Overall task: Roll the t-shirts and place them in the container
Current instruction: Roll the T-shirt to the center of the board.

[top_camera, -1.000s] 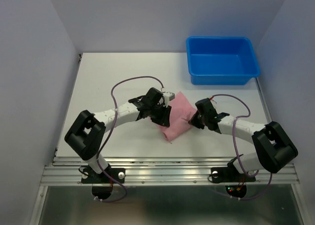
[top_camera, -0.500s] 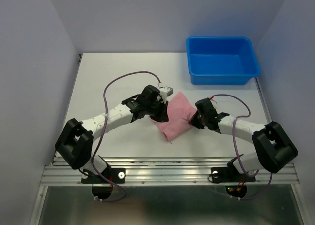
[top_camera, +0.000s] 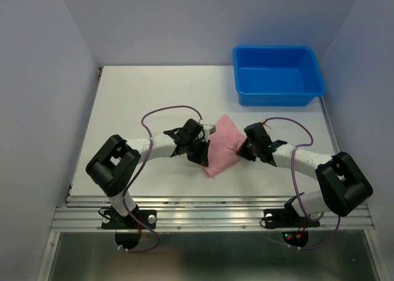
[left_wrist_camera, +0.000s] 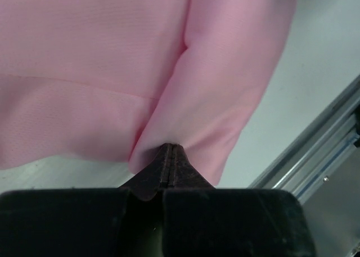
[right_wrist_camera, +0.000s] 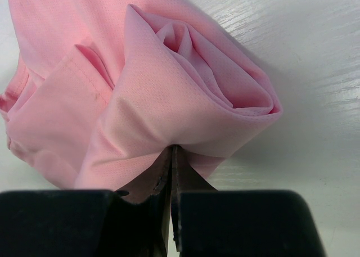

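Top external view puts the light pink t-shirt of thin soft fabric, loosely folded into a broad, fairly flat piece, near the middle of the white surface, between my two arms and well apart from the blue rectangular plastic bin at the far right corner. On the left wrist camera the left fingers are pressed together on the edge of a fold, with the cloth puckering at their tips. On the right wrist camera the right fingers are closed on the outer layer at the open, folded end of the cloth. I judge the rolling to be still at an early stage, and the step now is gripping the cloth to roll it. To do that well I would keep both pinches low against the surface, turn the two ends together so the roll does not twist, and pull gently, since this thin fabric will slip or bunch under a hard tug. From above, both sets of fingertips show at the edges of the cloth. Each wrist camera crops the shirt, so I cannot tell how many layers each pinch holds, or whether a loose tail lies underneath.
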Tool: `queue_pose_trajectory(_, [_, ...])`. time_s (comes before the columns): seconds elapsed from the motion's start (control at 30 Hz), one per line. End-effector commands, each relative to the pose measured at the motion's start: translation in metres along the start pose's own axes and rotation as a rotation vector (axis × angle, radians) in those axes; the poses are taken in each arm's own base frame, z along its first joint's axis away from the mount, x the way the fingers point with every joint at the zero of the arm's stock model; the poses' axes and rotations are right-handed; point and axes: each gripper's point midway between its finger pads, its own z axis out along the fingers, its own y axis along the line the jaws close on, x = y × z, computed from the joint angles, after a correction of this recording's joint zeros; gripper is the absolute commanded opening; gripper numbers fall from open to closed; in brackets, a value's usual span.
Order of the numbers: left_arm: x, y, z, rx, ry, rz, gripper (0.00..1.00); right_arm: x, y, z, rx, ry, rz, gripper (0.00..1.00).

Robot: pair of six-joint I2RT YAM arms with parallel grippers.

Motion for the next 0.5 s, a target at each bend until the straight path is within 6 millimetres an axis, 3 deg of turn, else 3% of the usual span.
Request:
queue_pose_trajectory(0.0, [-0.006,0.017,0.011,-0.065,-0.032,-0.020,0.00,0.003,-0.021,-0.002,0.083,-0.004,-0.027,0.05])
queue_pose_trajectory(0.17, [-0.008,0.023,0.011,-0.102,-0.022,-0.012,0.00,-0.001,-0.014,-0.003,0.067,-0.006,-0.037,0.05])
queue_pose_trajectory(0.3, [-0.022,0.018,-0.013,-0.167,-0.069,0.077,0.00,-0.003,-0.010,-0.004,0.061,-0.007,-0.043,0.05])
queue_pose_trajectory(0.37, [-0.028,0.026,-0.031,-0.318,-0.103,0.133,0.00,-0.003,-0.009,-0.004,0.057,-0.008,-0.044,0.05])
queue_pose_trajectory(0.47, [-0.039,0.010,-0.039,-0.390,-0.120,0.259,0.00,-0.004,-0.007,-0.004,0.054,-0.008,-0.047,0.05])
